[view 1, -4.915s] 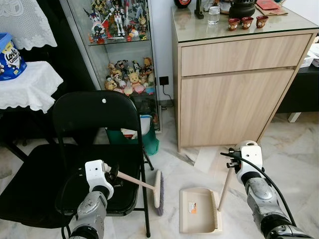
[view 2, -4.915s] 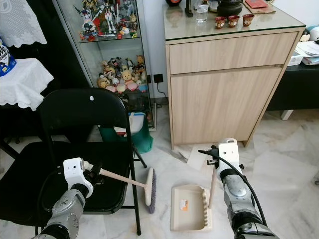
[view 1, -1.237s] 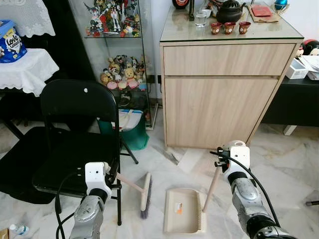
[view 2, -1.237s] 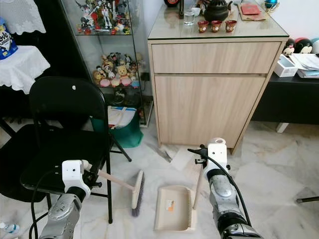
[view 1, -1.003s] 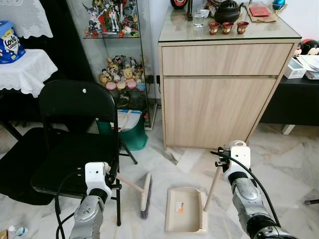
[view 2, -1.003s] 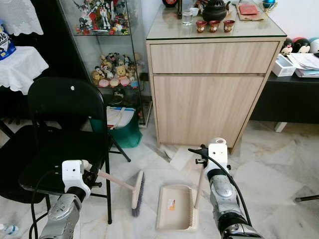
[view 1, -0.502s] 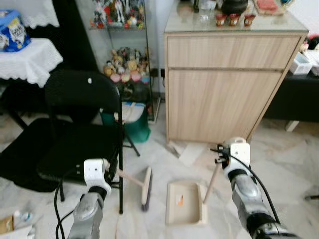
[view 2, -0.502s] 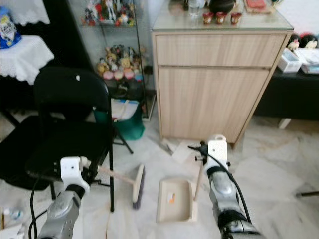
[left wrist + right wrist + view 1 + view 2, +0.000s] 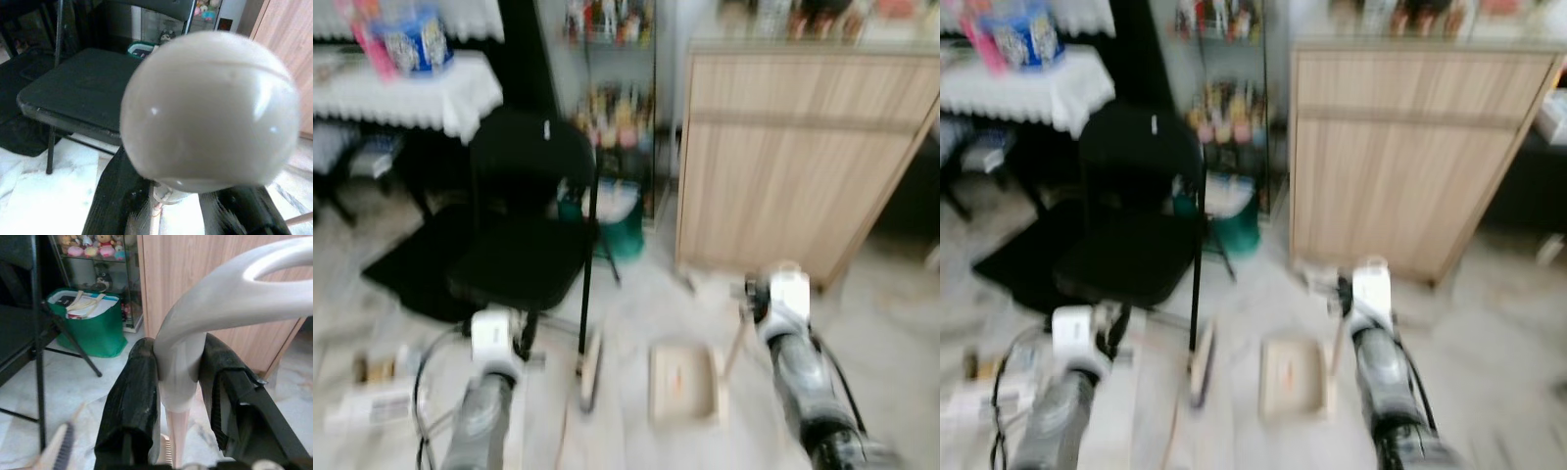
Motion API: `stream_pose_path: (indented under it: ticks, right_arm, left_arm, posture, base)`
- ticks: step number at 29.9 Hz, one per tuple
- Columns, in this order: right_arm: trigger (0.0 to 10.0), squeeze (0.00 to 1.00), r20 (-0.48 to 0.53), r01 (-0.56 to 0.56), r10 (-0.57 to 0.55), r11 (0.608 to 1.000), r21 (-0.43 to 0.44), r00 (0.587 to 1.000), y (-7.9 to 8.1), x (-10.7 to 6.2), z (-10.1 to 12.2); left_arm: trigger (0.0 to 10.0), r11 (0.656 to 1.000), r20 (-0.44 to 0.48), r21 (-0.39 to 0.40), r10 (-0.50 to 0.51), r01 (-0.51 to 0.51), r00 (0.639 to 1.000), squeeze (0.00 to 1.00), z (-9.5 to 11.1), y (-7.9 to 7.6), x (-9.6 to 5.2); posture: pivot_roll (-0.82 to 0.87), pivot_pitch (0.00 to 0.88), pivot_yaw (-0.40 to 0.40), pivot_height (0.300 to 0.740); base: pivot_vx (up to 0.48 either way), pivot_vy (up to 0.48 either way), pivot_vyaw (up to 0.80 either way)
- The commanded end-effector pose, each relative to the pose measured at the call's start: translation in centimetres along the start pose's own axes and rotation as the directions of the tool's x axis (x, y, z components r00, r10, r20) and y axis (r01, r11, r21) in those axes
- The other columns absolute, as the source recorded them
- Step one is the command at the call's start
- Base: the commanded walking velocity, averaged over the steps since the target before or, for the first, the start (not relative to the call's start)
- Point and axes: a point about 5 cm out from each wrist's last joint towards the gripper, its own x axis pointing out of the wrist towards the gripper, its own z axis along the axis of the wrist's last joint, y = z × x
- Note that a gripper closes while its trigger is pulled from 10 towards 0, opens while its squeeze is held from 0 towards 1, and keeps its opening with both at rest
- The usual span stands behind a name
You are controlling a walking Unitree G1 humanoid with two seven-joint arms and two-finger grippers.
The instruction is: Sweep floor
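Black chair (image 9: 530,225), green bag (image 9: 87,328), pale wood cabinet (image 9: 793,162), cream dustpan (image 9: 682,382), white-veined marble floor (image 9: 891,323).

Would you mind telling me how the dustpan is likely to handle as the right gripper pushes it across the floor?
The dustpan looks like thin plastic, so probably light and stiff. The marble floor seems smooth, so it should slide easily. Held high on its handle by the right gripper, it may tilt or lift.

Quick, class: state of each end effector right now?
Left end effector: closed on the broom handle.
Right end effector: closed on the dustpan handle.
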Motion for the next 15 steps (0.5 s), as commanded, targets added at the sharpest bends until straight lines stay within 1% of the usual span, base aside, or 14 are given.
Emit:
stream_pose_path:
  ticks: [1,15]
  right_arm:
    - [10.0,0.00,-0.023,0.006,-0.006,1.000,0.013,1.000,-0.13,-0.23,-0.52]
    - [10.0,0.00,-0.013,0.000,0.000,1.000,0.024,1.000,0.07,-0.13,-0.33]
  left_arm:
    - [10.0,1.000,0.030,-0.011,-0.010,0.010,0.999,0.00,0.64,-0.31,0.24]
    - [10.0,1.000,0.058,-0.007,0.001,-0.001,0.998,0.00,1.48,0.23,0.41]
  posture:
    - [-0.10,0.025,0.071,0.740]
    - [-0.09,0.026,0.070,0.740]
  base:
    - [-0.307,0.000,0.00]
    - [-0.302,0.000,0.00]
